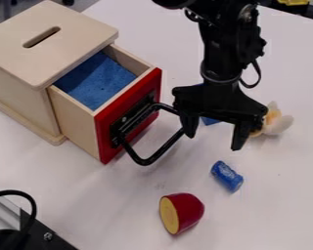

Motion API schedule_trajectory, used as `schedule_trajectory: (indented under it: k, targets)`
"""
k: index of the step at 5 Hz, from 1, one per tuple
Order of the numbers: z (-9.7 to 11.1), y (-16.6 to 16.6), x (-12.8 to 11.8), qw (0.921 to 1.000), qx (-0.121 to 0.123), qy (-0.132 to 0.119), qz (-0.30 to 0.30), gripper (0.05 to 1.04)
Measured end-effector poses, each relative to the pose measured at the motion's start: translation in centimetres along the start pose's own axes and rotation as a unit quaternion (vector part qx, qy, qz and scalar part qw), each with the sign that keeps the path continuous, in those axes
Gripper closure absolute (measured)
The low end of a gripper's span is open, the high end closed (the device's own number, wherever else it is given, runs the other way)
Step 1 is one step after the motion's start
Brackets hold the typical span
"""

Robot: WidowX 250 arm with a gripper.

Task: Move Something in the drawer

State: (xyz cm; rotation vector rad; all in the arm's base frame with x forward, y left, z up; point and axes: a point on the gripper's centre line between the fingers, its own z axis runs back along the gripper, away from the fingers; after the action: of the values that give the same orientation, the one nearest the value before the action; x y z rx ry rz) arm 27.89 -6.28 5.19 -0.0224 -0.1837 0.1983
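Black hardware [47, 237], possibly metal; beyond, an open drawer [104, 124], red-fronted, blue inside.

A robotics lab, by the look of it

A black robot arm [224, 53] hangs over a white counter [113, 210], where a wooden box [78, 34] with a red-fronted drawer [108, 146] stands near a small blue cylinder [228, 177] and a toy-like red piece [190, 211]. At the lower left, a metal frame [4, 217] and a curved black cable [32, 205] suggest technical equipment, more lab than home

Matte-black arm [225, 58], thin looping black cable.
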Motion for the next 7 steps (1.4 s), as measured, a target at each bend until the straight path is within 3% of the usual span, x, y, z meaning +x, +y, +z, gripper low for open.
schedule_trajectory:
  k: [1,3,4,5,6,7]
  targets:
    - [-0.6,0.2,-0.5,0.9999,0.006,0.013,-0.001,0.085]
    - [0.0,-1.6,-2.0,0.9928,-0.006,-0.025,0.117,0.085]
    - [0.1,-3.3,-2.2,0.9806,0.002,-0.049,0.190,0.085]
    - [-0.6,-4.4,-2.0,0.9632,0.019,-0.046,0.264,0.085]
    - [-1.4,-4.1,-2.6,0.9412,0.006,-0.037,0.336,0.085]
    - [-2.1,-4.1,-2.8,0.9280,-0.019,-0.028,0.371,0.085]
